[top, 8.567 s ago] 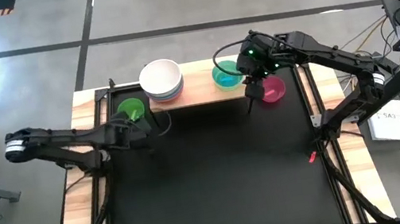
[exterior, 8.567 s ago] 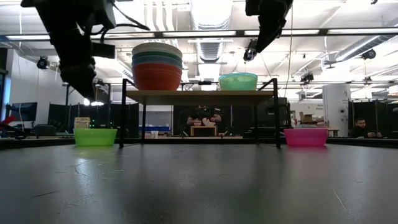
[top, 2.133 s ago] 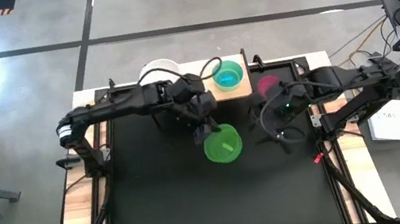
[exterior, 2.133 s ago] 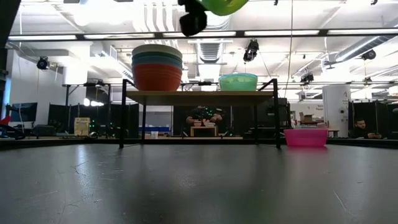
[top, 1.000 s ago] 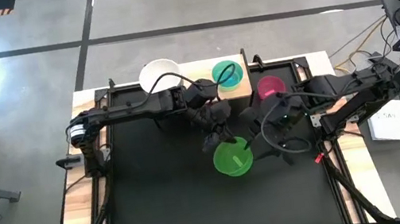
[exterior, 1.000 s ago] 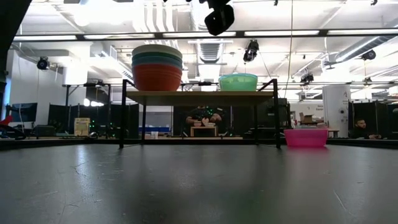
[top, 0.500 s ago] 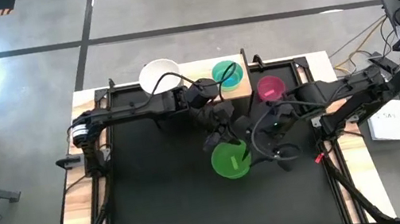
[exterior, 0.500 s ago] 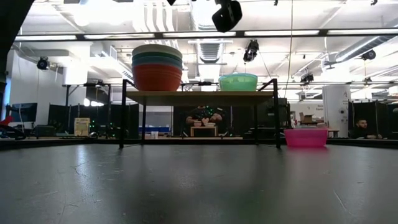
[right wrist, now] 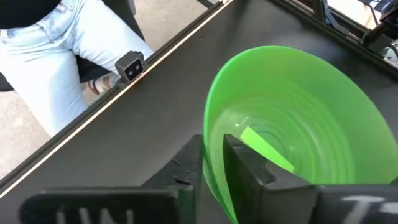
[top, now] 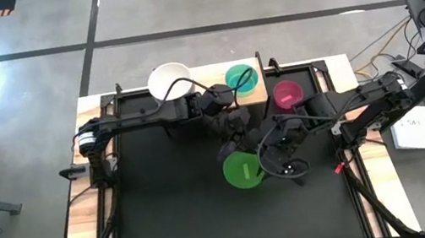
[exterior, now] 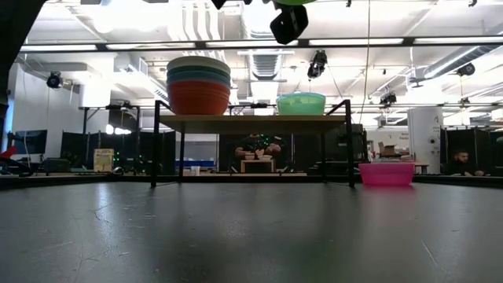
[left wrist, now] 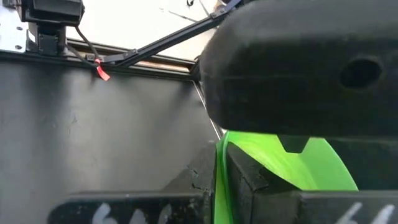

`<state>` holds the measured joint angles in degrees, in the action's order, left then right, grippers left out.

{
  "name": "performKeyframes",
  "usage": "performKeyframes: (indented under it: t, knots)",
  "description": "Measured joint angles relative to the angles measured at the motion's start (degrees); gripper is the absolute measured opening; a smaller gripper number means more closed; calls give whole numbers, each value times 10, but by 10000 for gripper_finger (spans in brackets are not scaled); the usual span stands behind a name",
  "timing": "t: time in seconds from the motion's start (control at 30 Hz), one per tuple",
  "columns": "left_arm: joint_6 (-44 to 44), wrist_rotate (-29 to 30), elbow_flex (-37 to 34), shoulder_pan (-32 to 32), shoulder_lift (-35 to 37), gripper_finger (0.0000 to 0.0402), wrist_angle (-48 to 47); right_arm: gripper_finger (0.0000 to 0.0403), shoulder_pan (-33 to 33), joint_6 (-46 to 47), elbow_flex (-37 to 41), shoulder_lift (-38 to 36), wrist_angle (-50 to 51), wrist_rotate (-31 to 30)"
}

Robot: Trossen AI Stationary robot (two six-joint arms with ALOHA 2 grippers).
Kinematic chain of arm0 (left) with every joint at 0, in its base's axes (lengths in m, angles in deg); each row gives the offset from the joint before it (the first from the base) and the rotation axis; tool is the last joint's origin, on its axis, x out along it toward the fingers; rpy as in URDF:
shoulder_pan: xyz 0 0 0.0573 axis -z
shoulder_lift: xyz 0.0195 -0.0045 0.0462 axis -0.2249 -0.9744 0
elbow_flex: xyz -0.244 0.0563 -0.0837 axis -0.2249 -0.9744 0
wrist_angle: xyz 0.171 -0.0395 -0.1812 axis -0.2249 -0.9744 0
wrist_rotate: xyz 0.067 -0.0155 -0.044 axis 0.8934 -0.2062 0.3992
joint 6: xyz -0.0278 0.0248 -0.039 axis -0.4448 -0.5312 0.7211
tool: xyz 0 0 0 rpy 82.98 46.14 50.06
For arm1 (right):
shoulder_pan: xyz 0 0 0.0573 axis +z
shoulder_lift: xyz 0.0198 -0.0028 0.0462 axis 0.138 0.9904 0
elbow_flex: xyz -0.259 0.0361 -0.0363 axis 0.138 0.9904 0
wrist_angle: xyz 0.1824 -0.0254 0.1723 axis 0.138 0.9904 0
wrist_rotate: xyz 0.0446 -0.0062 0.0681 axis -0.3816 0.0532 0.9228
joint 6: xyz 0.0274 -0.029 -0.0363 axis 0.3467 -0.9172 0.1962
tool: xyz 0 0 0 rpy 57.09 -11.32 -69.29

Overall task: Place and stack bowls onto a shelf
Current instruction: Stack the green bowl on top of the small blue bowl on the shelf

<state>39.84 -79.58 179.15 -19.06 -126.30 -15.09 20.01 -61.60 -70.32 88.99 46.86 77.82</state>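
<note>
Above mid-table, green bowl [top: 242, 171] pinched at its rim by both left claw [top: 237, 151] and right claw [top: 267, 164], handover underway; shelf [exterior: 250, 122] holding 2 stacks, pink bowl [top: 286, 93] still left.

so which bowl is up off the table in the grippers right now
The green bowl, held mid-air with both the left gripper and right gripper on its rim; the rest sit on the shelf or table.

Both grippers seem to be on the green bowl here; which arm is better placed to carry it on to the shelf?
Probably the right. The right gripper has the green bowl's rim between its fingers, as does the left gripper. The smaller bowls stand at the shelf's right end, on the right arm's side.
</note>
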Motion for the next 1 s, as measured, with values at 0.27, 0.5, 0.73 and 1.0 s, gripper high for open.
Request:
performKeyframes:
  t: [0.27,0.5,0.73,1.0]
  knots:
    - [9,-7,0,0,0,1,8,10,0,-5,0,0,4,0]
    - [45,-8,2,-1,2,28,12,9,0,9,-2,1,9,-5]
    - [43,-12,7,-1,3,89,9,9,-1,52,-4,1,25,-6]
    - [12,-17,52,-4,3,121,-70,8,-1,99,-5,0,47,-8]
